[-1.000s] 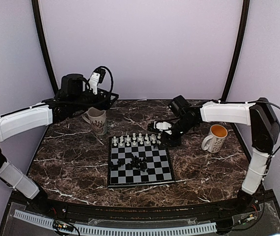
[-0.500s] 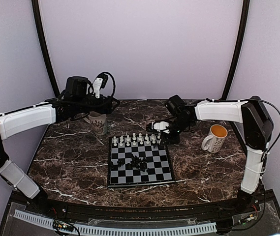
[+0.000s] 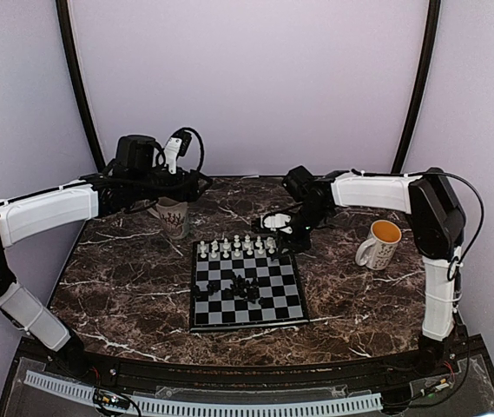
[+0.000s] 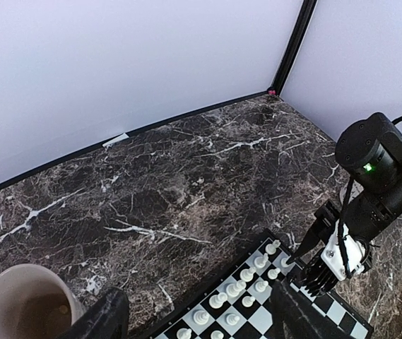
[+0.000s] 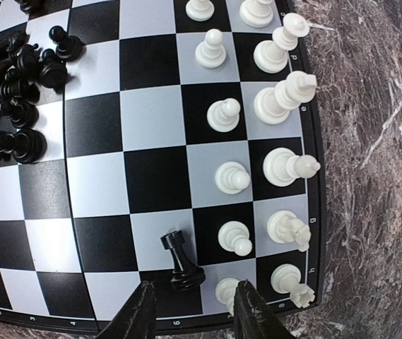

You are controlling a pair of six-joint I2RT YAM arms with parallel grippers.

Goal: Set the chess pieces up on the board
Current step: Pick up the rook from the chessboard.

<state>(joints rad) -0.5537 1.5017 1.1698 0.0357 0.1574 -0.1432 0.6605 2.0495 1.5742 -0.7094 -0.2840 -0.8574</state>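
The board (image 3: 248, 325) lies mid-table. White chess pieces (image 3: 238, 246) stand in two rows along its far edge, and black ones (image 3: 236, 287) lie heaped near its middle. My right gripper (image 3: 288, 236) hangs over the far right corner. In the right wrist view it (image 5: 190, 314) is open. A black rook (image 5: 184, 263) lies on its side on the board (image 5: 151, 169) just ahead of the fingertips, touching neither, and a white pawn (image 5: 227, 291) stands close to the right finger. My left gripper (image 4: 201, 328) is open and holds nothing, high above the rear left of the table.
A patterned mug (image 3: 171, 215) stands behind the board's left corner, under the left arm. An orange-lined mug (image 3: 378, 243) stands to the right of the board. Black frame posts and purple walls close in the back and sides.
The right arm has swung a little left and back along the board's far edge, and its jaws have widened slightly. The left arm sank slightly, then stayed still.
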